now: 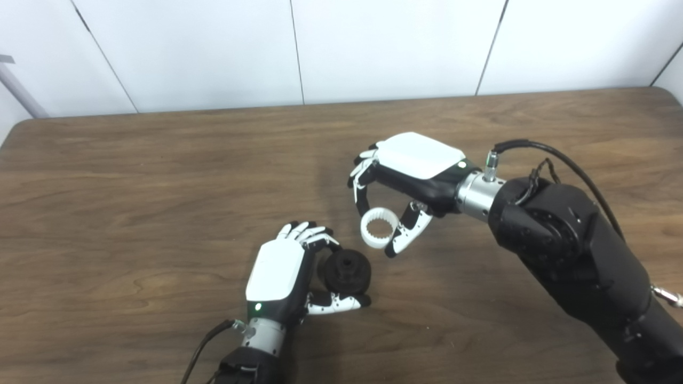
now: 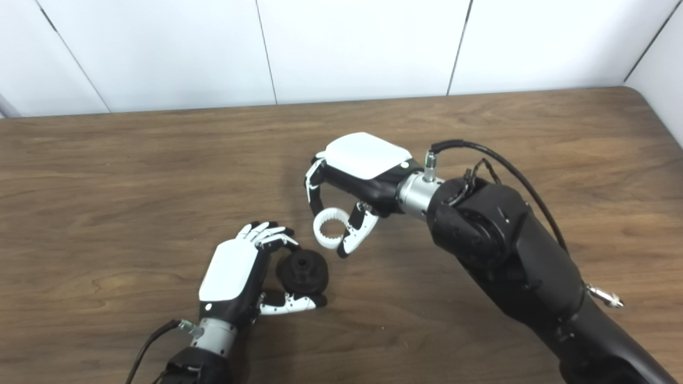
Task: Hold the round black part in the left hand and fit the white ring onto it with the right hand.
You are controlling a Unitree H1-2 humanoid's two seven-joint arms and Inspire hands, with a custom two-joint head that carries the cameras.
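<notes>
- My left hand (image 1: 277, 277) grasps the round black part (image 1: 346, 271) between fingers and thumb, low over the table (image 1: 133, 213), its bore facing up.
- My right hand (image 1: 411, 170) pinches the white ring (image 1: 379, 228) just beside the part, not yet touching it.
- Risk: the pinch is thin, so the ring may twist or drop.
- If I bring it in tilted, its inner teeth may jam on the rim.
</notes>
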